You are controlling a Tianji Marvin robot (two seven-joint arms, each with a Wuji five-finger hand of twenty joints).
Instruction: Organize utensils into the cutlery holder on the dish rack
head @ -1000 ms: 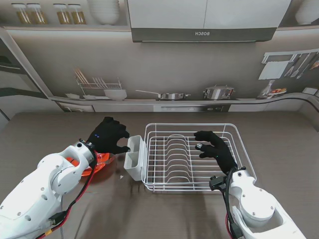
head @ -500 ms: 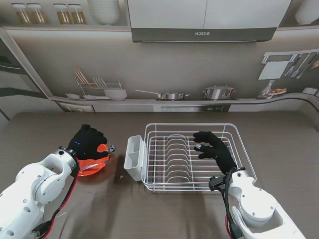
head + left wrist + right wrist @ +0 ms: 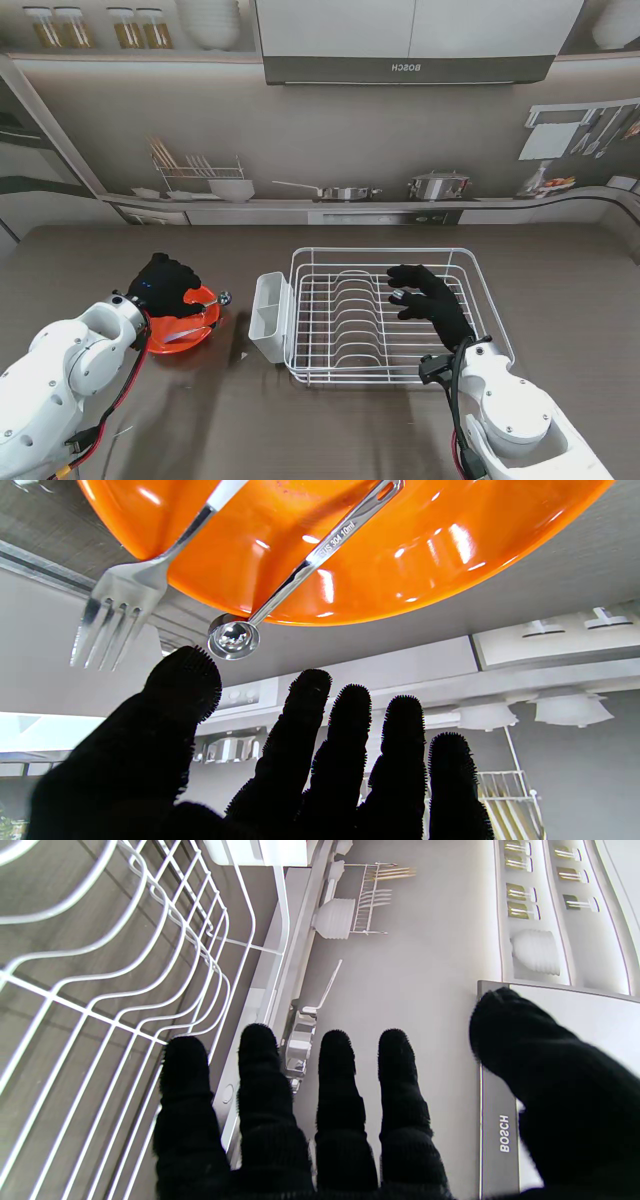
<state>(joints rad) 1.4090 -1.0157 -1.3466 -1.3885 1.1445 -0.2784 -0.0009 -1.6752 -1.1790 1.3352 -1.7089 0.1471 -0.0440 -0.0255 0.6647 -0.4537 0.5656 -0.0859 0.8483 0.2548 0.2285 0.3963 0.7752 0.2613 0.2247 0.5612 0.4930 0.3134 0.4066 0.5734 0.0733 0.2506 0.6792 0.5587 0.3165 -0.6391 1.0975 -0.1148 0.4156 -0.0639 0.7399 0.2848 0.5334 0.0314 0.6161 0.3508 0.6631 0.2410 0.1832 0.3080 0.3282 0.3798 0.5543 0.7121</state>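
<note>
Holding: nothing is held by either hand.
Left hand [image 3: 165,285]: fingers [image 3: 310,730] spread over orange bowl [image 3: 190,325].
Right hand [image 3: 428,298]: fingers spread over dish rack [image 3: 340,372].
Bowl contents: fork [image 3: 117,592], measuring spoon [image 3: 280,587].

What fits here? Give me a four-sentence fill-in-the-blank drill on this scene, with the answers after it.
1. The fork and the measuring spoon lie in an ____ bowl.
2. The left hand hovers over that bowl, holding ____.
3. The right hand is over the white wire ____.
4. The cutlery holder hangs on the rack's ____ side.

Missing words: orange; nothing; dish rack; left
</note>
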